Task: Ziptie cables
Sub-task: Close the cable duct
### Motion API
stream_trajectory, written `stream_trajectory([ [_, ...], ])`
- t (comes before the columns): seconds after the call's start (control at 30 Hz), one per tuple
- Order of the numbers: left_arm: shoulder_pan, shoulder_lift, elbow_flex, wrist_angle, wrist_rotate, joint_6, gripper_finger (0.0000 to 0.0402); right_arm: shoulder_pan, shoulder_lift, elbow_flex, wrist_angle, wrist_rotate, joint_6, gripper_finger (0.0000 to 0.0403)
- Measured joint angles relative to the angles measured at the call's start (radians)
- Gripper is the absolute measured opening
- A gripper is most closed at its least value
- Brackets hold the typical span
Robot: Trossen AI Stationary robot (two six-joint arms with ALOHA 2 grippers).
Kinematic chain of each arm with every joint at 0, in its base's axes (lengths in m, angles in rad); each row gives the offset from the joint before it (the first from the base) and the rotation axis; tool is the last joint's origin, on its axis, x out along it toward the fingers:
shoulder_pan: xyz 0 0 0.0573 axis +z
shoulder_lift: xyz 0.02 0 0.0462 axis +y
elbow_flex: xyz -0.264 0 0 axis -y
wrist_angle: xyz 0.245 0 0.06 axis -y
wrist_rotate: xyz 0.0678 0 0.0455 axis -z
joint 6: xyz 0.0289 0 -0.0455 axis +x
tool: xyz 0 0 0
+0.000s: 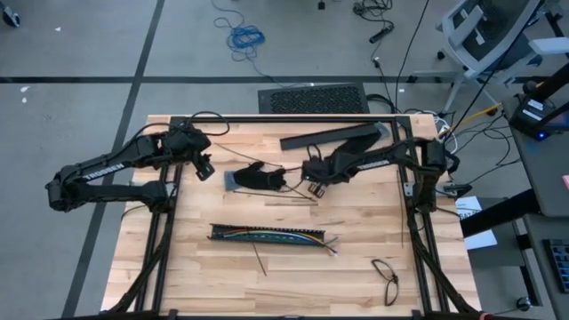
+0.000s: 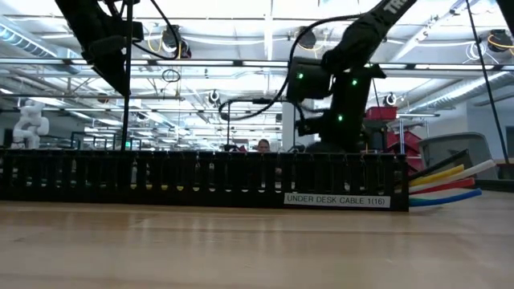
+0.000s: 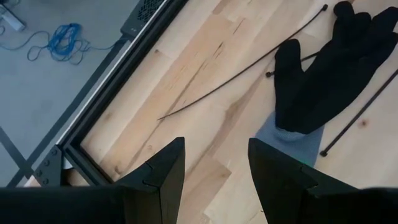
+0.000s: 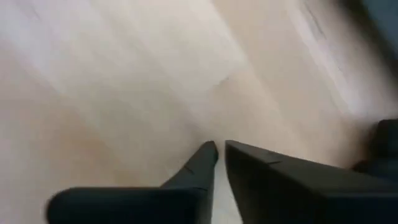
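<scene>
The cables (image 1: pixel 267 236) lie along a long black slotted bar (image 1: pixel 222 233) near the table's middle. Their coloured ends (image 2: pixel 446 185) stick out of its right end. A pair of black-framed glasses (image 1: pixel 387 277) lies at the near right. My left gripper (image 3: pixel 214 146) hangs open above the bare wood left of a black glove (image 3: pixel 336 68), with nothing between its fingers. My right gripper (image 4: pixel 219 149), right of the glove (image 1: pixel 253 176), points down at the wood with only a narrow gap between its fingertips, and nothing in it.
Thin black zip ties (image 3: pixel 242 68) lie on the wood beside the glove, which has a grey cuff (image 3: pixel 289 134). Another black bar (image 1: pixel 333 135) lies at the far edge. A black frame (image 1: pixel 293 118) rims the table. A single strip (image 1: pixel 260 260) lies near the front.
</scene>
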Motion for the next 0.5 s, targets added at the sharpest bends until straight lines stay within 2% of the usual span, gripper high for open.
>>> stream_trajectory([
  [0.07, 0.000, 0.000, 0.000, -0.001, -0.001, 0.000, 0.0173, 0.015, -0.003, -0.020, 0.023, -0.056, 0.078, 0.0065],
  [0.17, 0.001, 0.000, 0.000, 0.000, -0.002, 0.001, 0.0173, 0.052, -0.009, -0.019, 0.009, -0.024, 0.122, 0.0108],
  [0.33, 0.000, 0.000, 0.000, 0.000, -0.003, 0.024, 0.0173, 0.006, -0.005, 0.111, 0.002, -0.014, -0.031, 0.0165],
  [0.5, 0.000, 0.000, 0.000, 0.004, -0.003, 0.041, 0.0173, -0.138, -0.010, 0.280, -0.007, -0.034, -0.228, 0.0179],
])
